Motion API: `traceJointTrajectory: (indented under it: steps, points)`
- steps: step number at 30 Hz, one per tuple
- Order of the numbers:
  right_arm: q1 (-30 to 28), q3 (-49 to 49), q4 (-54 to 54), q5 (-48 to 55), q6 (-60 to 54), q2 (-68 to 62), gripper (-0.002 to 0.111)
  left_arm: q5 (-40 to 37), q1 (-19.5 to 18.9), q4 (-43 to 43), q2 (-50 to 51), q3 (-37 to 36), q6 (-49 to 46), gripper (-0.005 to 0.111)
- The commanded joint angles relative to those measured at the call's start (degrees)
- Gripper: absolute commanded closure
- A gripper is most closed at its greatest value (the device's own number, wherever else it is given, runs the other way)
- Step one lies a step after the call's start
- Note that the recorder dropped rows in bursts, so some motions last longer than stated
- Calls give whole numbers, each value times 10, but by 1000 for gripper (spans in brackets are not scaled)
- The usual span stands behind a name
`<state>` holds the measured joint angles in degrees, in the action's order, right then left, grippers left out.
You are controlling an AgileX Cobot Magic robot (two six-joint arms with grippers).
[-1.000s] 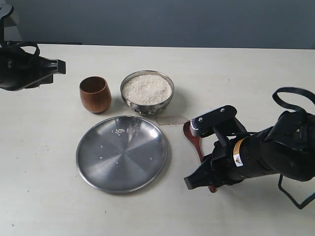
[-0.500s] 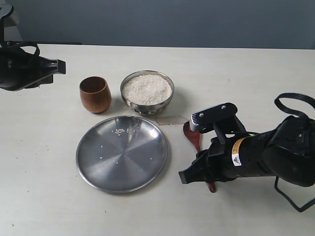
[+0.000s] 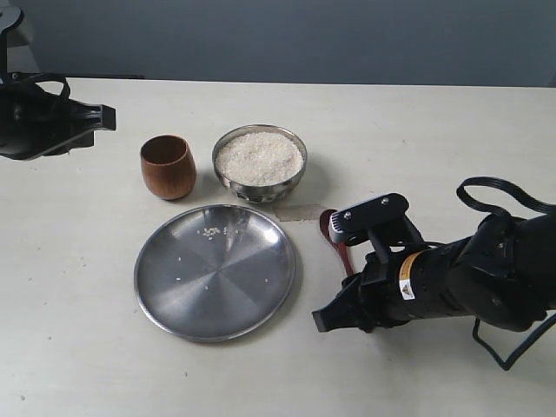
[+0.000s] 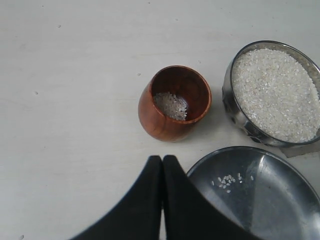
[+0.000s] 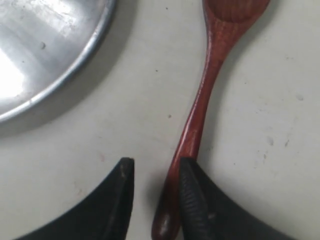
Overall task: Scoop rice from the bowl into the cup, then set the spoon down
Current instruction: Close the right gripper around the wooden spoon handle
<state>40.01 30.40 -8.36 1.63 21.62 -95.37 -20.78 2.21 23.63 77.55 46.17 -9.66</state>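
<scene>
Two spread fingers of the right gripper (image 5: 157, 167) sit on each side of the end of the spoon (image 5: 204, 102), which lies flat on the table (image 3: 417, 130) by the plate (image 5: 50, 60), its handle running straight out from the gripper.

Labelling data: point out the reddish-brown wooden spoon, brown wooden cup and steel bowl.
Reddish-brown wooden spoon (image 5: 200, 110), right wrist view, handle middle.
Brown wooden cup (image 4: 157, 122), left wrist view, outer wall.
Steel bowl (image 3: 261, 189), exterior view, side wall.
</scene>
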Motion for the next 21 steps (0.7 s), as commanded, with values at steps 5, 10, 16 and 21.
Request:
traceJointTrajectory:
  steps: [5,10,16,21]
  points:
    - [0,-3,-1,12,0,-14,77,5,2,-2,1,2,0,106]
    - [0,-3,-1,12,0,-14,77,5,2,-2,1,2,0,106]
    - [0,-3,-1,12,0,11,77,5,2,-2,1,2,0,106]
    - [0,-3,-1,16,0,26,77,5,2,-2,1,2,0,106]
